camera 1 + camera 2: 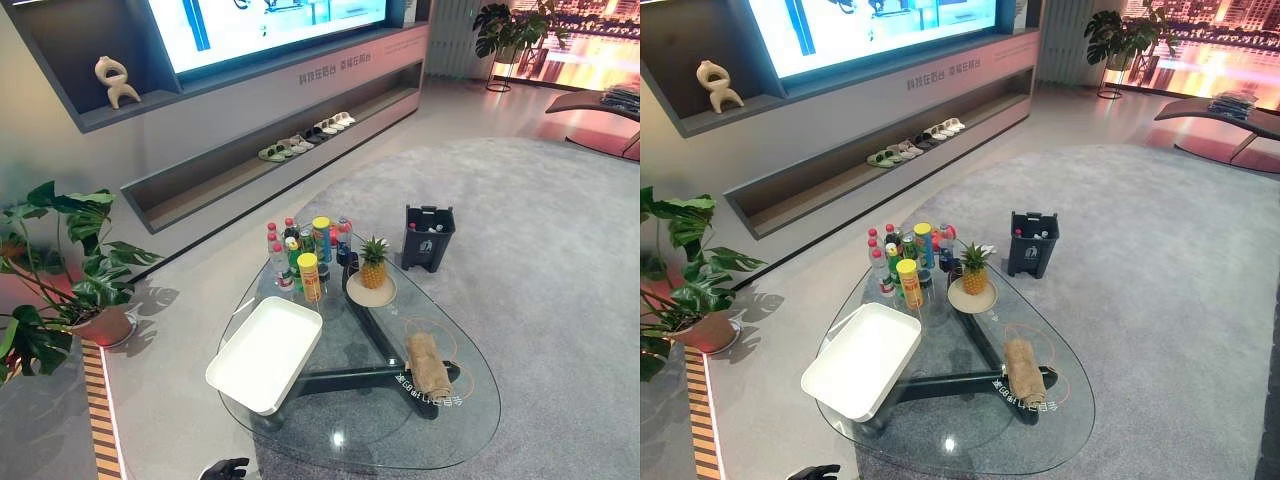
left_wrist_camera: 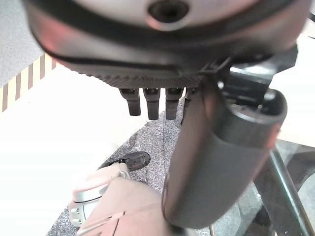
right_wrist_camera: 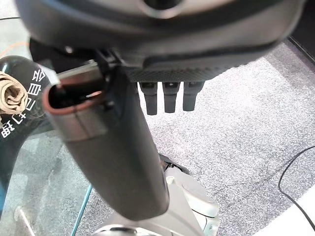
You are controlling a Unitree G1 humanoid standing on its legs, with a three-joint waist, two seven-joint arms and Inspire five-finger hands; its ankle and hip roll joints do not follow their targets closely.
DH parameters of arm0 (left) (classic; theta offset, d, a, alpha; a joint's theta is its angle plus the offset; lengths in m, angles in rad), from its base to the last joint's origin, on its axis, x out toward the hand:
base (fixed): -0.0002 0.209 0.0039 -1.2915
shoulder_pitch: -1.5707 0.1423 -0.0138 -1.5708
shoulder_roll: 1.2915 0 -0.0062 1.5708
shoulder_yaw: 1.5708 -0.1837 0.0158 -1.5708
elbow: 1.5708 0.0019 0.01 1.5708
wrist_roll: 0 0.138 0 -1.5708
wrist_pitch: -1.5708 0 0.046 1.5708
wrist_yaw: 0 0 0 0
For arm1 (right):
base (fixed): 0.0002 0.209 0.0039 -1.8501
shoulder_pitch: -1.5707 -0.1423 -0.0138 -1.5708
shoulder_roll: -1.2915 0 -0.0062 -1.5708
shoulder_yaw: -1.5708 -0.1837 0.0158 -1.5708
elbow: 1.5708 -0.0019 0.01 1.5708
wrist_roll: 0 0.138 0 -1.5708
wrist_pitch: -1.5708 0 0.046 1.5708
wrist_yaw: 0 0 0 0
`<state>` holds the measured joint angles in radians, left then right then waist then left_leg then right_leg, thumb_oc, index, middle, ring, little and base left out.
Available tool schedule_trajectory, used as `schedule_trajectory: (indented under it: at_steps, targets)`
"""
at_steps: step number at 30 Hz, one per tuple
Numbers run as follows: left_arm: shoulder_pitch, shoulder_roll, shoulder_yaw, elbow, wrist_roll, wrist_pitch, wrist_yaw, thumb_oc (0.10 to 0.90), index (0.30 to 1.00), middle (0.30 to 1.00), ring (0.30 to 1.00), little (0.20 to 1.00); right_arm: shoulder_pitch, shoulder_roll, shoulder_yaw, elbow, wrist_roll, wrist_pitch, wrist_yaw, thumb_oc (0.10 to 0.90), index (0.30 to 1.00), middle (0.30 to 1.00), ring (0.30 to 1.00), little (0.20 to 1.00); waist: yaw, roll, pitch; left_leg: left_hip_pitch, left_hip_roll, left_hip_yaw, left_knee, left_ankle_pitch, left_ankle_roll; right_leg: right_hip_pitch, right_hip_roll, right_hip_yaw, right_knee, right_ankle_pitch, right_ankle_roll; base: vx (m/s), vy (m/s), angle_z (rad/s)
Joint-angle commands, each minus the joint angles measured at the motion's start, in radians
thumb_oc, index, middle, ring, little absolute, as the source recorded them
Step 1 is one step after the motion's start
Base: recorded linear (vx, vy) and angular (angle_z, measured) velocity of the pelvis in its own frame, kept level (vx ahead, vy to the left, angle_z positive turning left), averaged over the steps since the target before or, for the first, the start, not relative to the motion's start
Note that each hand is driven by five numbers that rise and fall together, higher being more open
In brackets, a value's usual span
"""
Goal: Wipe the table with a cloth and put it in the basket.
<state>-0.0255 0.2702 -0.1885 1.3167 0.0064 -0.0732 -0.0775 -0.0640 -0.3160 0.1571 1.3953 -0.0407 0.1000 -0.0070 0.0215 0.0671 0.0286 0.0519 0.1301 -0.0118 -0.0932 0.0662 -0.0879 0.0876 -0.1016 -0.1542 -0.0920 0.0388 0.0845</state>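
Note:
A rolled tan cloth (image 1: 428,365) lies on the right part of the glass table (image 1: 350,432), over its dark frame; the right wrist view catches it too, cloth (image 3: 12,96). A white rectangular basket (image 1: 265,352) sits empty on the table's left side. My left hand (image 1: 226,468) hangs low by the table's near left edge, away from the cloth. In its wrist view the left hand (image 2: 216,162) has straight fingers (image 2: 152,104) and holds nothing. My right hand (image 3: 118,157) hangs beside the table over the carpet, fingers (image 3: 170,98) straight and empty.
Several bottles and cans (image 1: 300,255) stand at the table's far end beside a pineapple (image 1: 373,262) on a plate. A dark bin (image 1: 430,237) stands on the carpet beyond. A potted plant (image 1: 70,285) is at the left, with a low shelf holding slippers (image 1: 310,135) along the wall.

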Motion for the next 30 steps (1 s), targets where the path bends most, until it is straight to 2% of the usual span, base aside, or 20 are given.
schedule_trajectory:
  at_steps: [1, 30]
  targets:
    - [-0.069, 0.019, -0.013, 0.03, 0.023, -0.01, 0.01, 0.8, 0.9, 0.9, 0.9, 0.9, -0.068, 0.012, -0.028, 0.055, -0.019, -0.009, -0.021, 0.8, 0.9, 0.9, 0.9, 0.9, 0.011, -0.056, 0.05, 0.057, -0.024, 0.032, 0.006, -0.072, 0.016, 0.031, -0.05, 0.015, 0.005, -0.014, 0.022, 0.0, 0.0, 0.0]
    - [-0.07, 0.023, -0.002, 0.032, 0.017, -0.012, 0.011, 0.8, 0.9, 0.9, 0.9, 0.9, -0.07, 0.013, -0.023, 0.044, -0.015, -0.002, -0.023, 0.8, 0.9, 0.9, 0.9, 0.9, 0.012, -0.063, 0.049, 0.058, -0.024, 0.04, 0.006, -0.072, 0.016, 0.031, -0.051, 0.013, 0.005, -0.011, 0.024, 0.0, 0.0, 0.0]
